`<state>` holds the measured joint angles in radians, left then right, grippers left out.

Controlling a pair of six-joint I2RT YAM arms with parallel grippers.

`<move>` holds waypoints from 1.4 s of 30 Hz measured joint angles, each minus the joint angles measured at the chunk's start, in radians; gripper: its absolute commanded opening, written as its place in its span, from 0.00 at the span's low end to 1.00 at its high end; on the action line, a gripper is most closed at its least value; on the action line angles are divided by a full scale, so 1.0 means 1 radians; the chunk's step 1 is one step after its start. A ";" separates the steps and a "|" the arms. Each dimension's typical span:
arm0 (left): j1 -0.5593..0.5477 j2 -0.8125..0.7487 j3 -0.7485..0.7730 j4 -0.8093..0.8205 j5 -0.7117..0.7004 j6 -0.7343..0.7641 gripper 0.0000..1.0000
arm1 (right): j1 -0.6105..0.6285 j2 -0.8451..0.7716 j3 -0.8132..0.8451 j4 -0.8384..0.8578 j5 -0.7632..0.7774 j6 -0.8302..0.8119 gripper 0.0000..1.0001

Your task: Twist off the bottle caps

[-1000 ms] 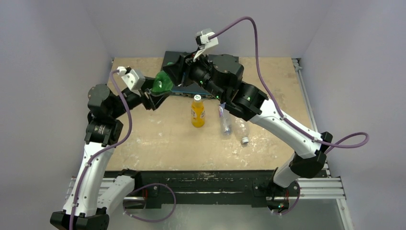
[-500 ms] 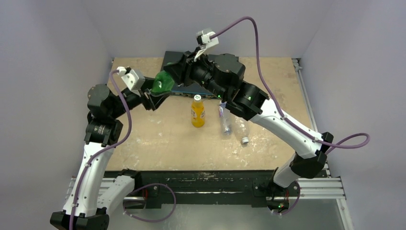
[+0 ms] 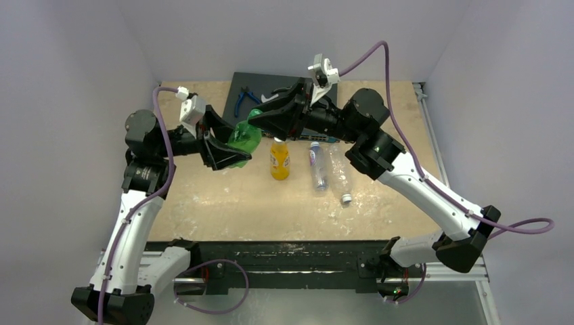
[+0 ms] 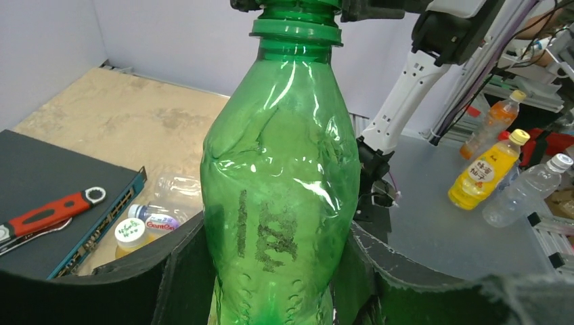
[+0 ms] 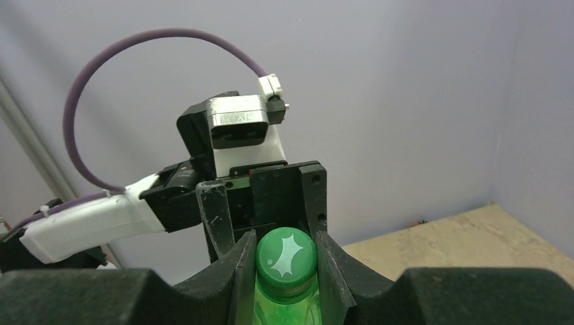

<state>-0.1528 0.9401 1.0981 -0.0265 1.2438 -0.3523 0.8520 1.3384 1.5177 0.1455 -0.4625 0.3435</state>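
My left gripper point(image 3: 230, 150) is shut on the body of the green bottle point(image 3: 245, 139) and holds it in the air, over the table left of the orange-yellow bottle point(image 3: 279, 160). In the left wrist view the green bottle point(image 4: 284, 183) stands between my left gripper's fingers point(image 4: 186, 271). My right gripper point(image 3: 262, 120) is shut on its green cap point(image 5: 286, 254), one finger point(image 5: 242, 274) on each side. The clear blue-labelled bottle point(image 3: 316, 166) and the larger clear bottle point(image 3: 340, 177) lie on the table, caps on.
A dark flat box point(image 3: 267, 87) sits at the back of the table with blue-handled pliers point(image 3: 244, 100) on it. A red-handled wrench point(image 4: 47, 213) lies on it too. More bottles point(image 4: 489, 169) stand on a grey surface beyond the table.
Both arms have moved the green bottle to the right and nearer, away from the dark box. The right arm has swung right, uncovering the tools on the box.
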 measured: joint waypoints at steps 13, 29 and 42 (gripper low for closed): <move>0.001 -0.014 0.018 -0.090 -0.133 0.146 0.00 | 0.115 0.048 0.130 -0.114 0.451 -0.050 0.79; 0.001 -0.084 -0.050 -0.089 -0.461 0.345 0.00 | 0.218 0.229 0.343 -0.323 0.821 0.018 0.43; 0.001 -0.089 -0.064 -0.073 -0.457 0.335 0.00 | 0.212 0.214 0.305 -0.286 0.771 0.048 0.15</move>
<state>-0.1516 0.8513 1.0336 -0.0998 0.7864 -0.0170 1.0641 1.5520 1.8229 -0.1406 0.3084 0.3916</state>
